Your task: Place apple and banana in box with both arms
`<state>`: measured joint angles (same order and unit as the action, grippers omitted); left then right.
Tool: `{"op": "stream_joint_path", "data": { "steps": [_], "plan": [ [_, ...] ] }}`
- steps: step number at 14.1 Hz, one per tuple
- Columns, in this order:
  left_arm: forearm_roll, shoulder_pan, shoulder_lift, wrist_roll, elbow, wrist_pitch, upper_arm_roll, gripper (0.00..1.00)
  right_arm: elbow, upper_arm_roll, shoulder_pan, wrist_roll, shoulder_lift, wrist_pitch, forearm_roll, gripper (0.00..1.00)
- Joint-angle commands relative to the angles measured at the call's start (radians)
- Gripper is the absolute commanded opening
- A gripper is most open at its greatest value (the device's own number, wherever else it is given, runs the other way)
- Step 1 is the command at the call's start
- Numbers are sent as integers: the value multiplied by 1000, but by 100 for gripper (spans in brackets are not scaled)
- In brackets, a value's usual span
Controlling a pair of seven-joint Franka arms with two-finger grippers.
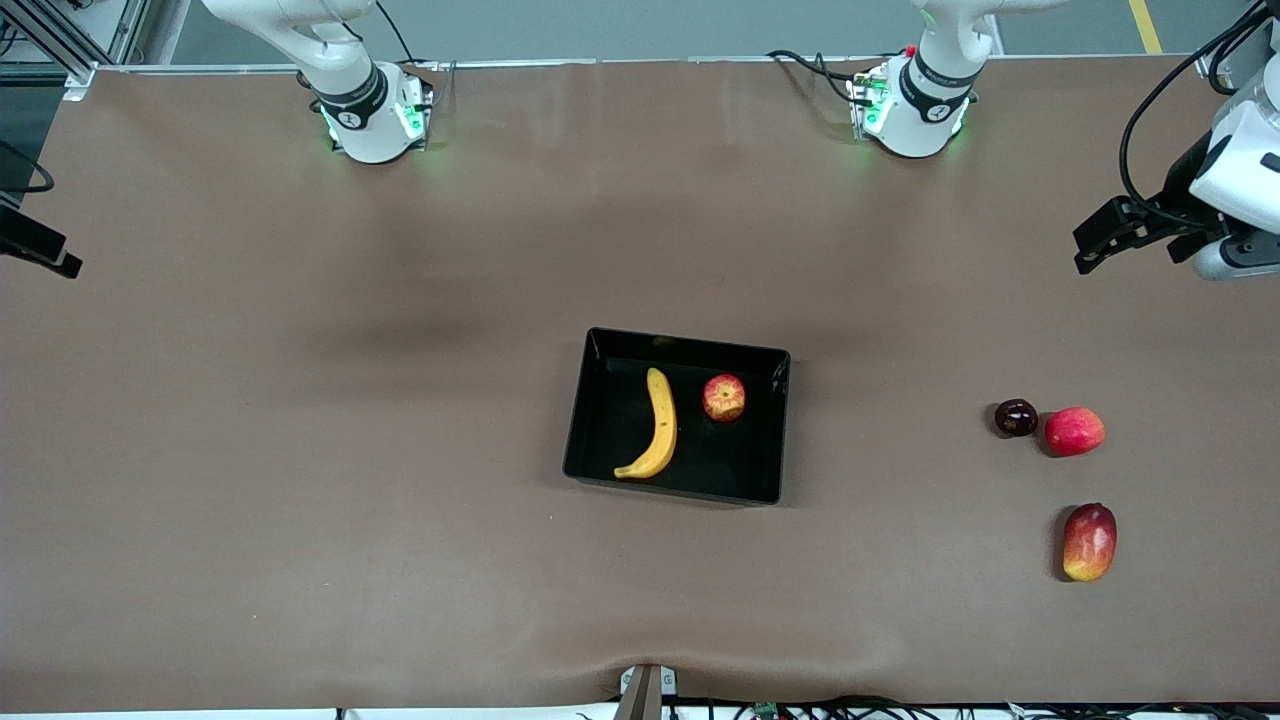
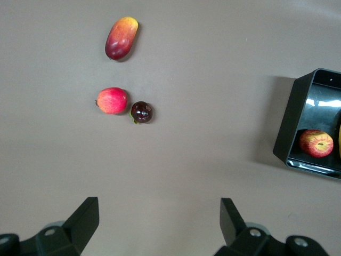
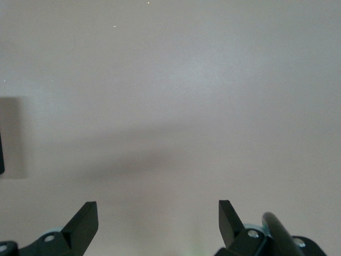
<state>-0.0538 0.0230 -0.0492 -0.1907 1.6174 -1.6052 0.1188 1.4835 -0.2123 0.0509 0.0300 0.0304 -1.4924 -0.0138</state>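
Observation:
The black box [image 1: 590,400] stands mid-table. The yellow banana [image 1: 658,425] and the red-yellow apple [image 1: 723,397] lie inside it, apart from each other. My left gripper [image 1: 1095,245] hangs high over the left arm's end of the table, open and empty. Its wrist view shows the open fingers [image 2: 85,218] over bare table, with the box [image 2: 290,125] and the apple [image 2: 316,143] at one edge. My right gripper [image 1: 50,255] is at the right arm's end, mostly out of the front view. Its wrist view shows it open [image 3: 158,213] and empty over bare table.
Three fruits lie toward the left arm's end: a dark round fruit [image 1: 1016,417] close beside a red-pink round fruit [image 1: 1075,431], and a red-yellow mango [image 1: 1090,541] nearer the front camera. The brown table [image 1: 300,450] spreads wide around the box.

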Motion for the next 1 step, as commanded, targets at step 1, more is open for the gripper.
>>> {"op": "stream_joint_path", "data": {
  "steps": [1],
  "plan": [
    [17, 2, -14, 22, -2, 11, -5, 100, 0, 13, -28, 10, -6, 4, -17, 100]
  ]
}}
